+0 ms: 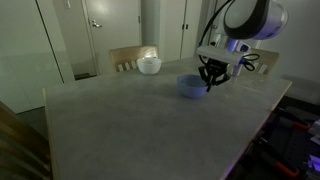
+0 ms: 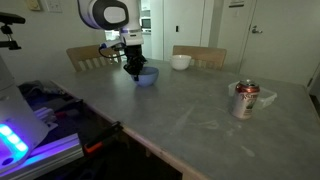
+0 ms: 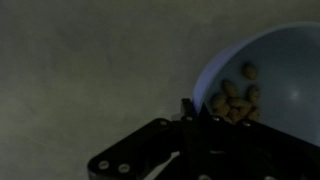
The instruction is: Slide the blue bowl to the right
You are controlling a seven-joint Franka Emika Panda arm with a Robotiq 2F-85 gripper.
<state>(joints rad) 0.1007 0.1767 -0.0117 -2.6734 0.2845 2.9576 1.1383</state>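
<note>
The blue bowl [image 1: 187, 88] stands on the grey table, and it also shows in an exterior view [image 2: 148, 77]. In the wrist view the blue bowl [image 3: 275, 65] fills the right side, with brownish bits [image 3: 236, 100] inside. My gripper [image 1: 209, 80] points down at the bowl's edge, as an exterior view [image 2: 133, 69] also shows. In the wrist view the gripper [image 3: 198, 112] is dark. Its fingers sit close together over the bowl's near rim, one outside and one inside, and look closed on the rim.
A smaller white bowl [image 1: 149, 65] stands at the table's far edge, also seen in an exterior view [image 2: 181, 62]. A drink can [image 2: 246, 100] stands on the table. Wooden chairs [image 2: 88, 56] line the far side. The table edge [image 1: 255, 125] is close.
</note>
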